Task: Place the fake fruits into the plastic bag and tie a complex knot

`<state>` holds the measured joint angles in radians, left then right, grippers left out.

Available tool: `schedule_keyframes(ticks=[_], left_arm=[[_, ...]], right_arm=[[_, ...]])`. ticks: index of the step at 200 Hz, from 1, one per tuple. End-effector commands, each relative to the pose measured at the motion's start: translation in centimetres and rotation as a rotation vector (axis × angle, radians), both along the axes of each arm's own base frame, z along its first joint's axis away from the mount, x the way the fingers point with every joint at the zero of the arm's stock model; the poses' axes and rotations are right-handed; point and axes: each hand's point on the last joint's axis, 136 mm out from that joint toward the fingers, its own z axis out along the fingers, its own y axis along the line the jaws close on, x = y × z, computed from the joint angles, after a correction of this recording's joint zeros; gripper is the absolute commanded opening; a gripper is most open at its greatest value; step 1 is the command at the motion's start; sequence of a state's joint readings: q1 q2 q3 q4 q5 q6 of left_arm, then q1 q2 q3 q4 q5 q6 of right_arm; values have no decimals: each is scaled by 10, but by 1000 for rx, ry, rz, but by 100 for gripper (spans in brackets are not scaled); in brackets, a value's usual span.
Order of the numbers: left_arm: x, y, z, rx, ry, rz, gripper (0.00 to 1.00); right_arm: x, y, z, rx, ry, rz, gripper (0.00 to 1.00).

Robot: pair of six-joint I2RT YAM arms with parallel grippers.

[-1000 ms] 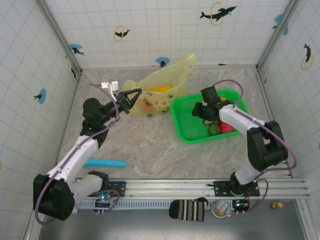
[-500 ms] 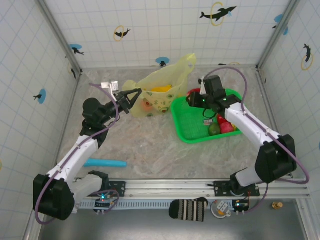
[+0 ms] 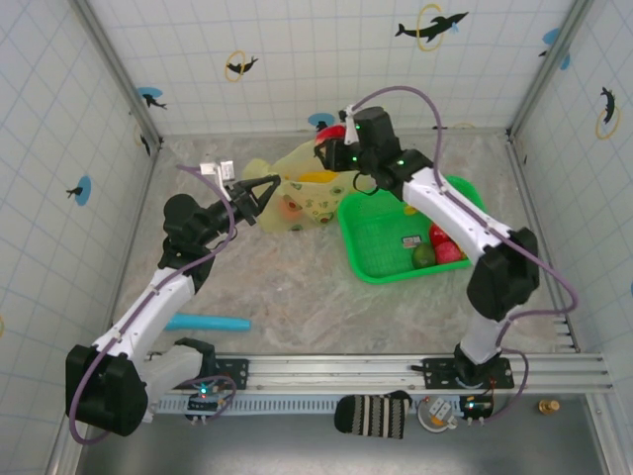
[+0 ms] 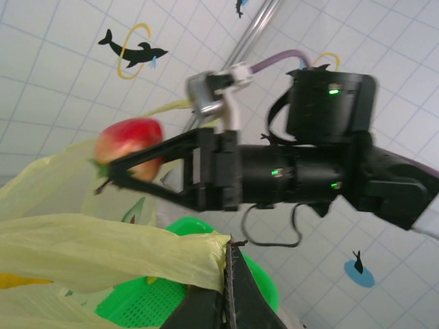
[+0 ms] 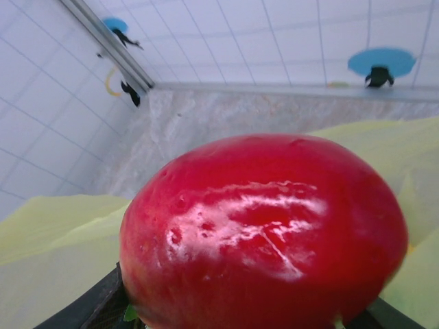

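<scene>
The plastic bag lies at the back middle of the table, pale yellow-green, with a yellow fruit and an orange fruit showing through it. My left gripper is shut on the bag's edge and holds it up. My right gripper is shut on a glossy red fruit, which hangs just above the bag's mouth. From the left wrist, the same red fruit sits between the right gripper's black fingers.
A bright green tray stands right of the bag, with a red fruit and a green fruit in its near right corner. A teal stick lies near the left arm's base. Tiled walls close in the back and sides.
The right arm has swung from over the tray to the back left, carrying the red fruit above the bag. The left gripper has held the bag's edge still.
</scene>
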<state>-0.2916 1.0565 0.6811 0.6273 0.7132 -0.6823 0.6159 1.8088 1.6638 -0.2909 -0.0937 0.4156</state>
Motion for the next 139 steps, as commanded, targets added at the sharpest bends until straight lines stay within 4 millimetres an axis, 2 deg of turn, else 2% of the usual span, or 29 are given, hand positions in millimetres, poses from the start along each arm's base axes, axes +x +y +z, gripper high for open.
schedule_keyframes(ticks=[1,33,45,55,70,88,93,100,117,139], left_arm=[[-5,2,6,-12,-35,-14,0],[-4,2,5,-11,-32,-14,0],[-5,2,6,-14,-33,-16,0],[-6,2,7,-15,-35,-16,0],[-6,2,8,-16,-38,-16,0],[-6,2,7,-16,-36,-15,0],[-6,2,7,-16,-37,-16,0],[-6,2,7,-16,-36,-16,0],[-6,2,6,-15,-36,-14,0],[-6,2,7,-15,-39,-15,0]], right_arm=[[-2,9,-12,-7,37,-3,51],[-12,11,-35,-15,55,-2,55],[-12,10,-42,-35,67,-3,61],[-11,9,-46,-51,73,-2,69],[-10,9,-44,-64,71,-4,81],[-9,7,-38,-62,60,-8,88],[-9,7,-37,-63,56,-10,95],[-9,7,-34,-61,51,-8,99],[-11,6,-28,-58,40,-5,100],[-16,4,-8,-51,-7,8,100]])
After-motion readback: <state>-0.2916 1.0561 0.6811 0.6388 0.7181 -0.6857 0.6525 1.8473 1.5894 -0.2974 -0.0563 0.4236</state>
